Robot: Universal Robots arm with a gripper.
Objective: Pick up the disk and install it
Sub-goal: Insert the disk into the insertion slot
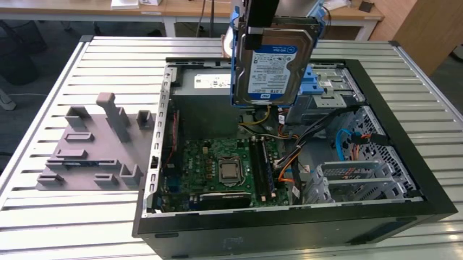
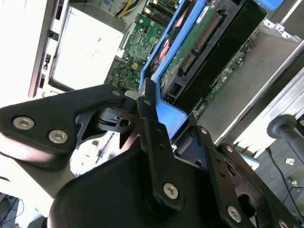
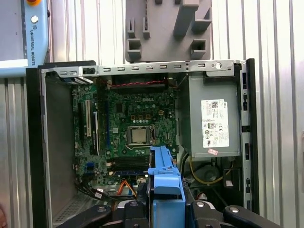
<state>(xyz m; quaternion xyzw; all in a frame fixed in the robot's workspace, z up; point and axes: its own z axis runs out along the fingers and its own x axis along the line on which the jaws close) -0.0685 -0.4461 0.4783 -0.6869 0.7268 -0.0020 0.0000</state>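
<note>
1. Above the open computer case (image 1: pixel 289 230), clear of the counter (image 1: pixel 87 227): the disk (image 1: pixel 274 70), clamped in the pincer (image 1: pixel 261 26), closed on the blue bracket (image 2: pixel 166 111) at the upper end
2. Hanging straight below the pincer, long axis upright, labelled face turned towards the exterior view; edge-on in the first wrist view, a blue strip over the case's interior
3. Over the far end of the case in the exterior view, between the grey metal box (image 1: pixel 206 86) and the drive cage (image 1: pixel 336 86) with its blue rails; touching neither, as far as can be judged
4. Inside the case: motherboard (image 1: pixel 224 168) flat on the floor, grey metal box with white sticker in the far corner, loose cables (image 1: pixel 293 160) running towards the cage
5. Outside the case, on the counter at the exterior view's left: grey plastic tray (image 1: pixel 94 146) with upright slots
6. Picked up but not yet seated in any bay; by judgement, roughly midway through the task
</note>
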